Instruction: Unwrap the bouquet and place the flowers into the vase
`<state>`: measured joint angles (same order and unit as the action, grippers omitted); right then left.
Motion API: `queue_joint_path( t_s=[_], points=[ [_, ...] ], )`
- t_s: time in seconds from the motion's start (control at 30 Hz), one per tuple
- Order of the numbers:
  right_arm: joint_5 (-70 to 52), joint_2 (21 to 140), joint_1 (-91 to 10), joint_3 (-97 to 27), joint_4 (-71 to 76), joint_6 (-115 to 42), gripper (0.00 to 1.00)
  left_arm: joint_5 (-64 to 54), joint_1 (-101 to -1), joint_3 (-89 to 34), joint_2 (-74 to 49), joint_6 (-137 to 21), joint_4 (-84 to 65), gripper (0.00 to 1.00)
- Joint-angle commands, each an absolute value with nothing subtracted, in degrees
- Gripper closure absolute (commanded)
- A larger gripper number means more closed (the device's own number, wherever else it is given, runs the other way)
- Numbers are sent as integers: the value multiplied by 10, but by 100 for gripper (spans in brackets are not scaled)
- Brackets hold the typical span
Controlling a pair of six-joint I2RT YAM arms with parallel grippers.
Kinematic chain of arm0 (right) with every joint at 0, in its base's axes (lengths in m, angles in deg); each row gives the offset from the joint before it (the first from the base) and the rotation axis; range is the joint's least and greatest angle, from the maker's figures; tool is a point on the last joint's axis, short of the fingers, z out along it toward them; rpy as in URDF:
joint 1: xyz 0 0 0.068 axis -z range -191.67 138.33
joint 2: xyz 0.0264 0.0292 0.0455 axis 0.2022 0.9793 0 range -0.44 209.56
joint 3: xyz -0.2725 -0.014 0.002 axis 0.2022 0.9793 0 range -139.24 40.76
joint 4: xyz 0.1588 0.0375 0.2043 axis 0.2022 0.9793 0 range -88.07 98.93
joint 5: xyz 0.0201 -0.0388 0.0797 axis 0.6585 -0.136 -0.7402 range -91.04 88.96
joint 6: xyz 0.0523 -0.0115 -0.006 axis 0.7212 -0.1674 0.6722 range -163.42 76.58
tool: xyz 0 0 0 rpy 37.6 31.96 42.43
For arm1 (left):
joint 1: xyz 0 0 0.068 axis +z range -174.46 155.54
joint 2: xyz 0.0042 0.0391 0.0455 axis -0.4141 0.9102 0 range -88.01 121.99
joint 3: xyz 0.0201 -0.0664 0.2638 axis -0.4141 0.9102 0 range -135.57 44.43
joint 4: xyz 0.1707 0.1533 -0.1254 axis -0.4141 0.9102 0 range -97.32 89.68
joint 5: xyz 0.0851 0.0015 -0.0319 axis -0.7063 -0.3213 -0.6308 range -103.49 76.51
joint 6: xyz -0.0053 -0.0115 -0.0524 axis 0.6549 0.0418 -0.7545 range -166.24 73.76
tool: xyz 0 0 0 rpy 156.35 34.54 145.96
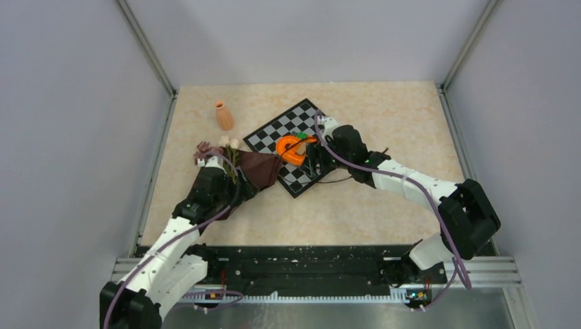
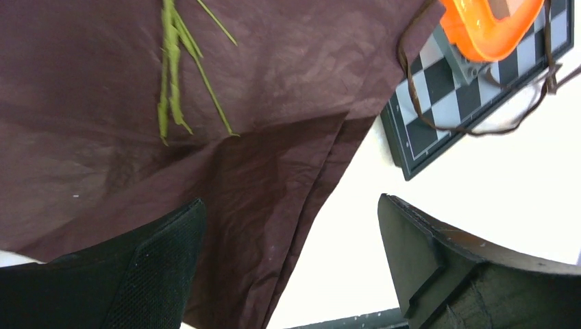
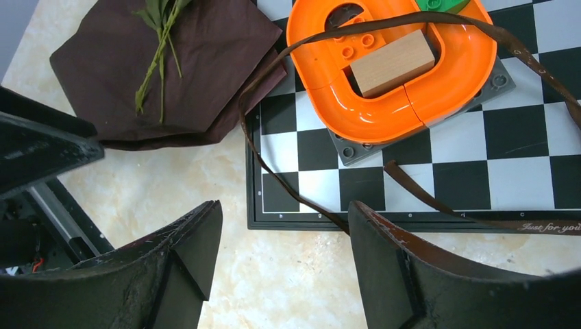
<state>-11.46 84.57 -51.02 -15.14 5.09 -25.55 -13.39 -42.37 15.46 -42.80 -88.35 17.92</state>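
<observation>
Two pincers are gaping empty; flowers are lying on unfolded cloth near the vase. You are handling light, flimsy stems: pinch mid-stem.

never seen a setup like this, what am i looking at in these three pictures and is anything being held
These are two robot arms bolted at the near edge of a table, each ending in two fingers. The wide picture comes from a camera above and behind them; the other two come from cameras on the wrists, looking down past each arm's own dark fingers.

On the table lie an opened maroon cloth with flowers on green stems, a small orange vase, and a chessboard bearing an orange ring-shaped object with a wooden block inside. A thin brown ribbon trails loose across the board.

The left gripper is open over the cloth. The right gripper is open above the board's edge. Neither holds anything.
</observation>
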Motion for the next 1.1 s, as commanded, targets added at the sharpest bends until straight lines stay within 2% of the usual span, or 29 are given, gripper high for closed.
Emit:
queue_joint_path(
  t_s=[0.0,0.33,0.8,1.07],
  points=[
    [-120,851,-521,-176,23,-255,32,-42,-421,181,-404,-894,109,1],
    [-119,871,-544,-181,25,-256,35,59,-428,218,-357,-891,52,1],
    [-90,916,-589,-203,23,-237,35,57,-433,251,-328,-889,53,1],
    [-101,944,-593,-239,27,-219,37,-2,-432,142,-356,-861,141,1]
  ],
)
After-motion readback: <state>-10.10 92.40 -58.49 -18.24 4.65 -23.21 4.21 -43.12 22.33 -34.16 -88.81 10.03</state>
